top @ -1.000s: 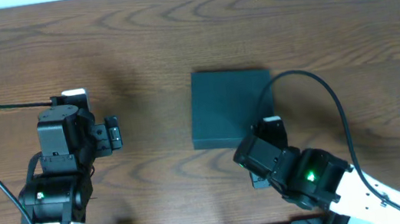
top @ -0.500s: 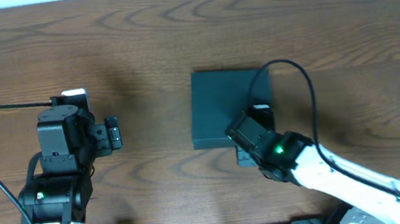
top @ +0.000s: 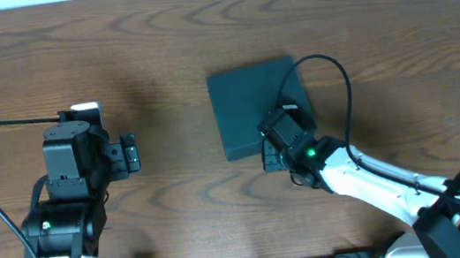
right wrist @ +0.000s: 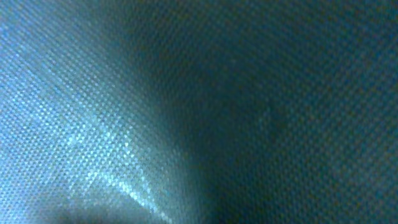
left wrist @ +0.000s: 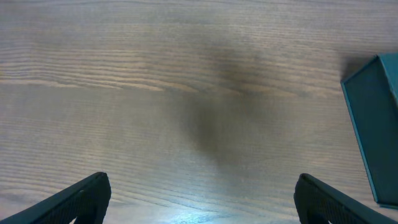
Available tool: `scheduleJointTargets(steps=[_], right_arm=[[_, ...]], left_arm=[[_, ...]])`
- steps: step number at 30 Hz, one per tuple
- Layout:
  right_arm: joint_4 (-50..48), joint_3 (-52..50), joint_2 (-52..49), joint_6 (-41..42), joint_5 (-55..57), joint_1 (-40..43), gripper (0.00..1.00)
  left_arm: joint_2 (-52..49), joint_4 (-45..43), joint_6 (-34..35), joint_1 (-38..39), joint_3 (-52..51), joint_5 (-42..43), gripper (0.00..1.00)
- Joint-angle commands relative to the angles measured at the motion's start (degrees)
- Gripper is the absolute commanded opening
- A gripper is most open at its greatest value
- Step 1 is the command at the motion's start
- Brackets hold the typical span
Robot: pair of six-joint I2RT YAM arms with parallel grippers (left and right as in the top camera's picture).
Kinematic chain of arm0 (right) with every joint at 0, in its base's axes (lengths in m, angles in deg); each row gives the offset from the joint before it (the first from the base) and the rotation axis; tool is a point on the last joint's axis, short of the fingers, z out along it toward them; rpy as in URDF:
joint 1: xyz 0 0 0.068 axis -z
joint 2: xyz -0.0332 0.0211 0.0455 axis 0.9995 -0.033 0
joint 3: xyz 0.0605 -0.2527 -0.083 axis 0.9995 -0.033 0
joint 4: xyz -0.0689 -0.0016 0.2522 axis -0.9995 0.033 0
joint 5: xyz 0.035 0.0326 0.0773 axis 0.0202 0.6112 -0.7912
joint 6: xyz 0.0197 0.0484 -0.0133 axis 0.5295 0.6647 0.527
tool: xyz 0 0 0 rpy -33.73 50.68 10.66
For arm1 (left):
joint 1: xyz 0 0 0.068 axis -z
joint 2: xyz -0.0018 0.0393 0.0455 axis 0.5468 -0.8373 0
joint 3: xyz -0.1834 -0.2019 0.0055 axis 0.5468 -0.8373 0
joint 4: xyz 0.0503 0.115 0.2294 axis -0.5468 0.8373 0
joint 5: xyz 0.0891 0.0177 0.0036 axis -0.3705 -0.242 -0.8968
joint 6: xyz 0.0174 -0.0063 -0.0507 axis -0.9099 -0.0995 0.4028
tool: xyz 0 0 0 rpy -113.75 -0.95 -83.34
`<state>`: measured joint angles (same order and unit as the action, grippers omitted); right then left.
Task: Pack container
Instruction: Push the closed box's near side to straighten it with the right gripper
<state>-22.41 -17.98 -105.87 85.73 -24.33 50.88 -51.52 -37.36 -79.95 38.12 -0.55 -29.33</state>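
Note:
The dark teal container [top: 253,104] lies shut on the wooden table, turned a little askew. It also shows at the right edge of the left wrist view [left wrist: 378,118]. My right gripper [top: 278,140] presses against its near right corner. The right wrist view is filled by the container's woven teal surface [right wrist: 199,112], and no fingers show there. My left gripper [top: 130,153] is open and empty over bare table at the left, well apart from the container; its two fingertips frame the left wrist view [left wrist: 205,205].
The wooden table [top: 217,33] stretches to the far edge. A black cable [top: 329,71] loops from the right arm over the container's right side. No snack packets are in view.
My right arm has reached forward onto the container's near right corner. The container has shifted left and away and has turned slightly. The left arm has not moved.

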Motion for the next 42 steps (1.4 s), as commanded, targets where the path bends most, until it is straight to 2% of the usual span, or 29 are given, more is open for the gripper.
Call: scheduleJointTargets(steps=[1, 6, 15, 23, 27, 31, 35, 39, 42], right_arm=[[-1.8, 3.4, -0.2, -1.4, -1.4, 0.5, 0.02], [-4.9, 7.4, -0.8, -1.4, -3.7, 0.5, 0.01], [-3.6, 13.9, -4.8, -4.9, -2.5, 0.5, 0.02], [6.3, 19.8, -2.1, -7.6, -4.0, 0.4, 0.01], [15.1, 21.0, 2.8, -7.5, -3.7, 0.5, 0.01], [24.2, 20.4, 3.6, -6.9, -1.0, 0.3, 0.02], [21.8, 15.8, 3.6, -7.4, 3.6, -0.9, 0.02], [10.7, 9.7, 3.2, -10.3, 2.4, -0.9, 0.01], [7.3, 8.7, 2.1, -9.7, 2.4, -0.3, 0.02]], left_arm=[[0.3, 0.2, -0.8, -0.2, -0.3, 0.0, 0.95], [0.3, 0.2, -0.8, -0.2, -0.3, 0.0, 0.95], [0.3, 0.2, -0.8, -0.2, -0.3, 0.0, 0.95], [0.3, 0.2, -0.8, -0.2, -0.3, 0.0, 0.95], [0.3, 0.2, -0.8, -0.2, -0.3, 0.0, 0.95], [0.3, 0.2, -0.8, -0.2, -0.3, 0.0, 0.95], [0.3, 0.2, -0.8, -0.2, -0.3, 0.0, 0.95], [0.3, 0.2, -0.8, -0.2, -0.3, 0.0, 0.95], [0.3, 0.2, -0.8, -0.2, -0.3, 0.0, 0.95]])
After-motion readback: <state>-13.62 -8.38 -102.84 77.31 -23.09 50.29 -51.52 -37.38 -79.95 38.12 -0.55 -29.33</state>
